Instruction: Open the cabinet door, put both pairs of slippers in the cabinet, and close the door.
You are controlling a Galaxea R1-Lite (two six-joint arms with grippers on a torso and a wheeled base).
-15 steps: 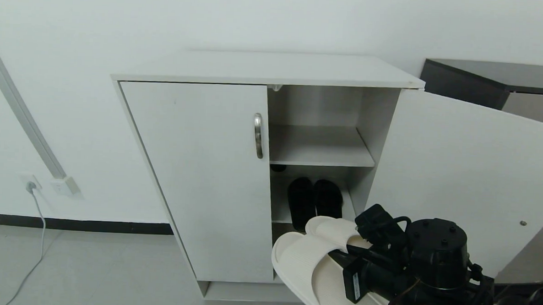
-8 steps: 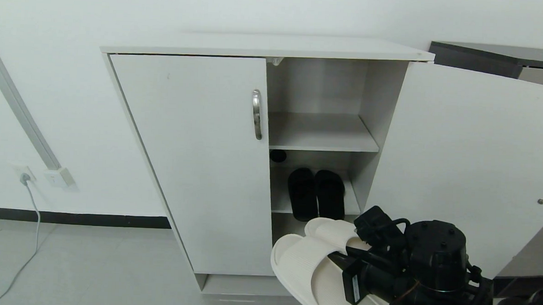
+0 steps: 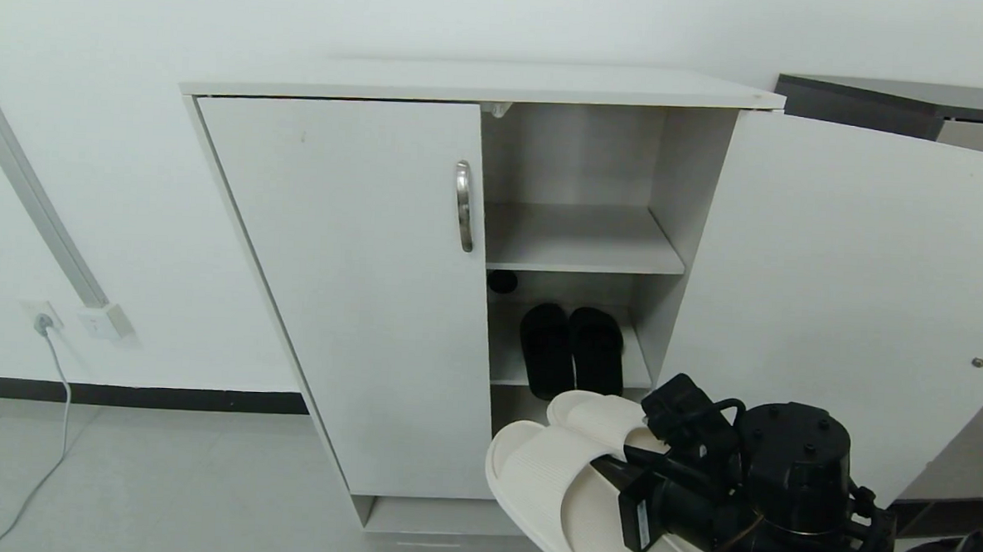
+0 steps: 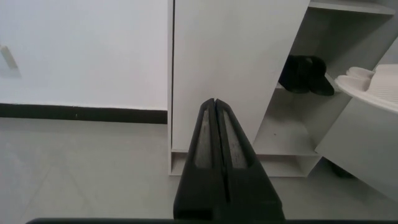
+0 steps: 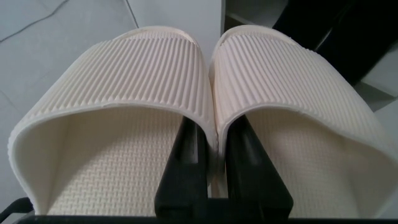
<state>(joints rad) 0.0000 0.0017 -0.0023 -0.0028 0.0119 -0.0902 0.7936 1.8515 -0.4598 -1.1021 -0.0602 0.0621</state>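
At far left, a wall socket with a cable plugged in sits low on the white wall, beside a slanting grey conduit. Next comes a white cabinet with two doors: the left door is shut and carries one metal handle, and the right door is swung wide open to the right, leaving the right half of the cabinet unblocked. Inside, the upper shelf is bare. On the shelf below it, one pair of black slippers lies side by side. A second pair, the white slippers, is outside the cabinet, held in the air just before the lower part of the opening. That makes four slippers in two pairs. The right gripper is clamped on the two inner side walls of the white pair, pressed together between its fingers. The left gripper hangs low before the shut door, with its jaws together and nothing between them. A dark piece of furniture stands behind the open door.
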